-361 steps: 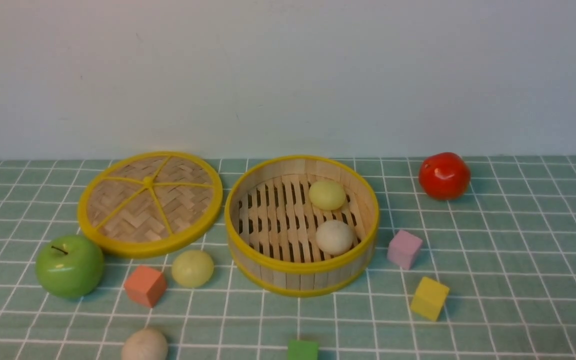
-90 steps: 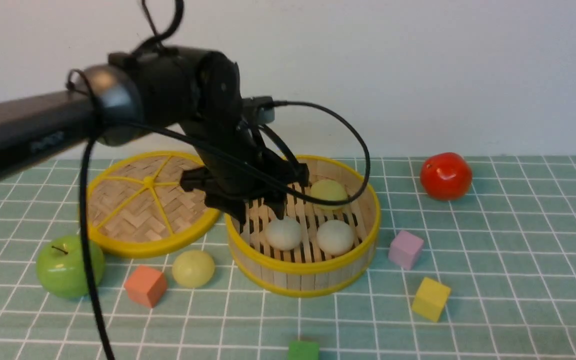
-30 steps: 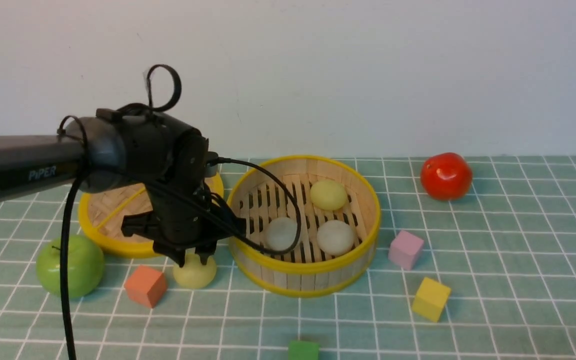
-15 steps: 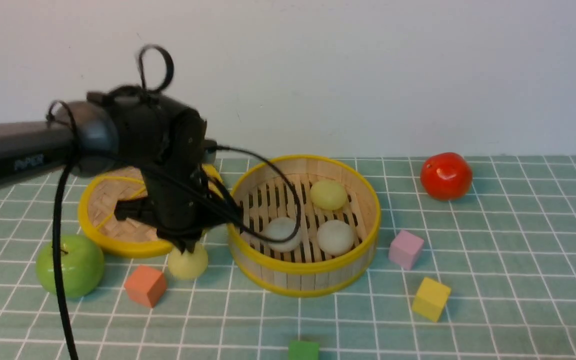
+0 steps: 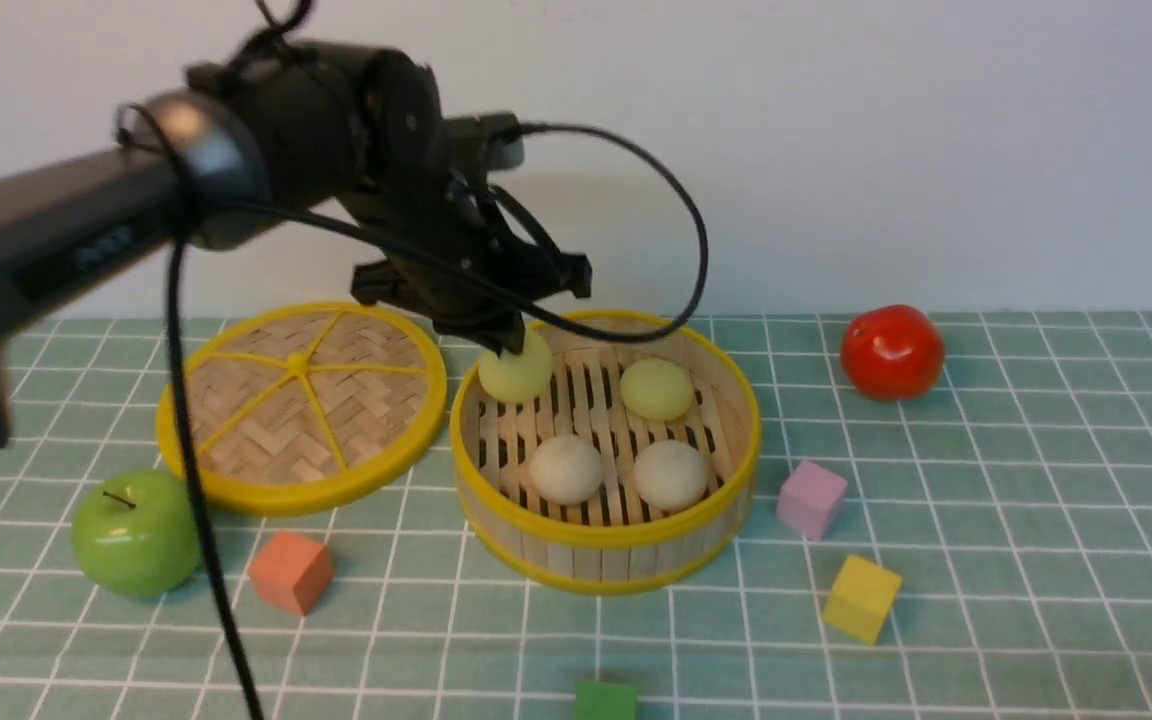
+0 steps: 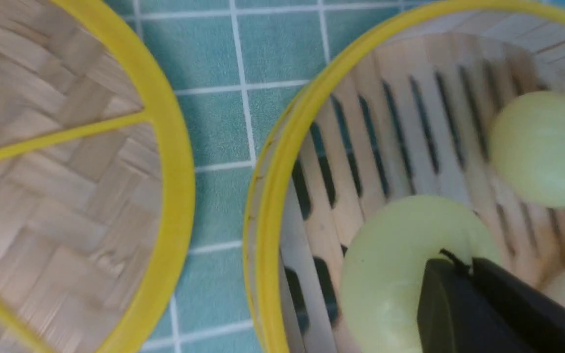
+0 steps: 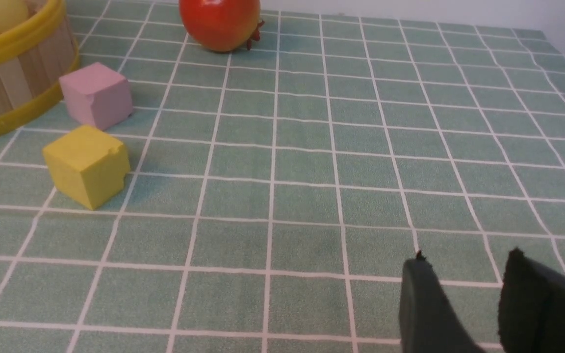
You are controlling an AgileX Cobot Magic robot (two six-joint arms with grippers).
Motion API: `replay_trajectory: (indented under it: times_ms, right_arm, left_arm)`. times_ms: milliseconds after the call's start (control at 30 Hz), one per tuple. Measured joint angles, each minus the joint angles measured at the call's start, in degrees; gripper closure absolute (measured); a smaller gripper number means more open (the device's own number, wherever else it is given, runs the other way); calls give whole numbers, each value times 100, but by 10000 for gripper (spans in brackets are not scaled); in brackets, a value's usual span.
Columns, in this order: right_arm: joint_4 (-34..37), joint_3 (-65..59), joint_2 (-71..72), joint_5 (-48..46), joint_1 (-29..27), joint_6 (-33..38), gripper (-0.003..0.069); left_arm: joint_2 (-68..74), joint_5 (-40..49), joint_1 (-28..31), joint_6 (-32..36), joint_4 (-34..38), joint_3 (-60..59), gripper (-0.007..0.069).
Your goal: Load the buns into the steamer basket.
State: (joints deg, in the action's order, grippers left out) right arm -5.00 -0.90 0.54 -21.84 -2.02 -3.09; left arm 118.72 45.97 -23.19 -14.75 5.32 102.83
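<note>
The steamer basket (image 5: 604, 535) stands mid-table and holds a pale yellow-green bun (image 5: 655, 389) at the back and two off-white buns (image 5: 566, 468) (image 5: 670, 474) in front. My left gripper (image 5: 509, 350) is shut on the second yellow-green bun (image 5: 515, 373) and holds it just above the basket's back left rim. In the left wrist view the held bun (image 6: 390, 274) sits at my fingertips over the basket's slats (image 6: 400, 127), with the other yellow-green bun (image 6: 545, 147) beyond. My right gripper (image 7: 464, 267) is open and empty above bare cloth.
The woven lid (image 5: 301, 400) lies left of the basket. A green apple (image 5: 136, 533) and an orange cube (image 5: 290, 571) lie front left. A pink cube (image 5: 810, 498), a yellow cube (image 5: 860, 596) and a red pomegranate (image 5: 891, 351) are on the right, a green cube (image 5: 605, 700) at the front edge.
My left gripper closed on the yellow-green bun on the cloth beside the orange cube, lifted it, and carried it up and right to the basket's back left rim.
</note>
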Motion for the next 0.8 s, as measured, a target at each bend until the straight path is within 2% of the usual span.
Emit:
replay_trajectory:
  times_ms: [167, 267, 400, 567, 667, 800]
  right_arm:
    - [0, 0, 0, 0, 0, 0, 421]
    - [0, 0, 0, 0, 0, 0, 421]
    - [0, 0, 0, 0, 0, 0, 421]
    - [0, 0, 0, 0, 0, 0, 421]
    - [0, 0, 0, 0, 0, 0, 421]
    - [0, 0, 0, 0, 0, 0, 421]
  left_arm:
    - [460, -399, 0, 31, 5, 68, 611]
    - [552, -475, 0, 35, 7, 70, 566]
    - [533, -402, 0, 68, 7, 87, 438]
    - [106, 278, 0, 180, -135, 273, 271]
    - [-380, 658, 0, 180, -302, 514, 241]
    - [-1546, 1269, 5, 180, -387, 698, 258]
